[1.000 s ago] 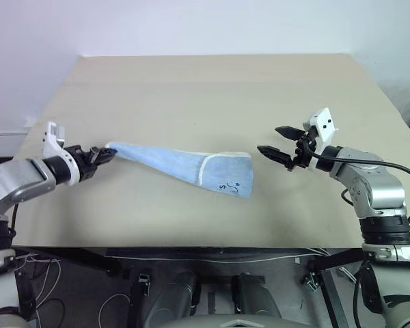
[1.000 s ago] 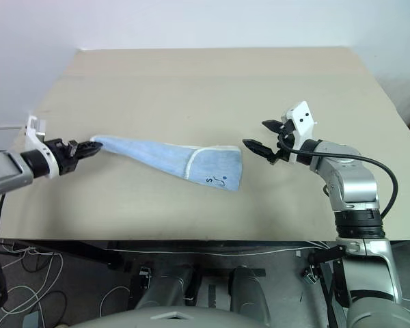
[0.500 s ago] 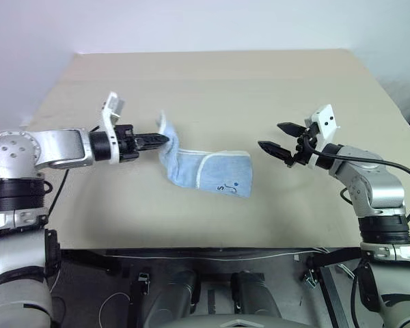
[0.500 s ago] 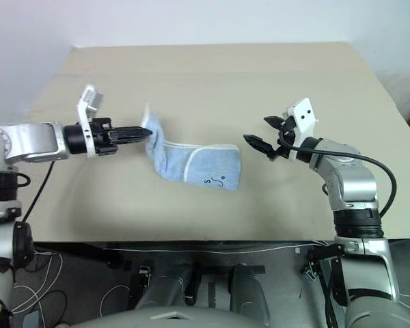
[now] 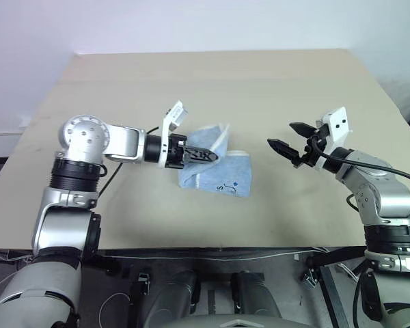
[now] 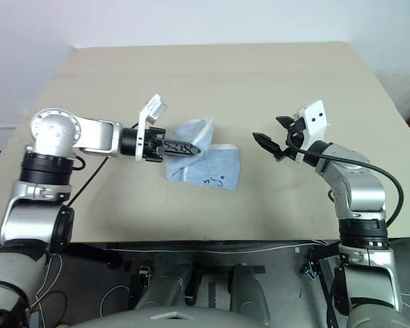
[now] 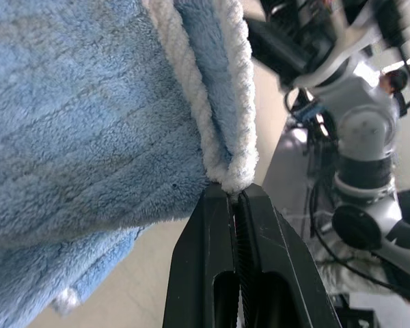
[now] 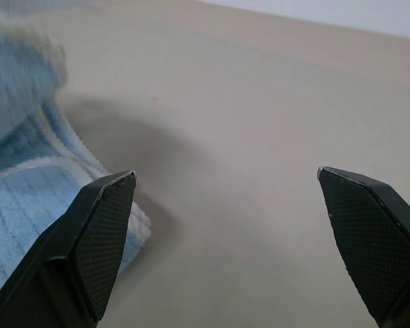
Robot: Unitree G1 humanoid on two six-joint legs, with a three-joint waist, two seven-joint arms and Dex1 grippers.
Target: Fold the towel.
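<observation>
The towel (image 5: pixel 215 167) lies near the middle of the beige surface (image 5: pixel 212 89), partly folded over from the left. Its right part is flat on the surface, with white edging and a small dark printed mark on the near side. The left gripper (image 5: pixel 210 156) reaches in from the left, and its jaws are pressed together on the white stitched edge of the towel, holding one end of the cloth lifted over the flat part. The right gripper (image 5: pixel 288 139) hangs above the surface to the right of the towel, apart from it, with its jaws spread wide and holding nothing. Its fingertips (image 8: pixel 106 225) point toward the towel.
</observation>
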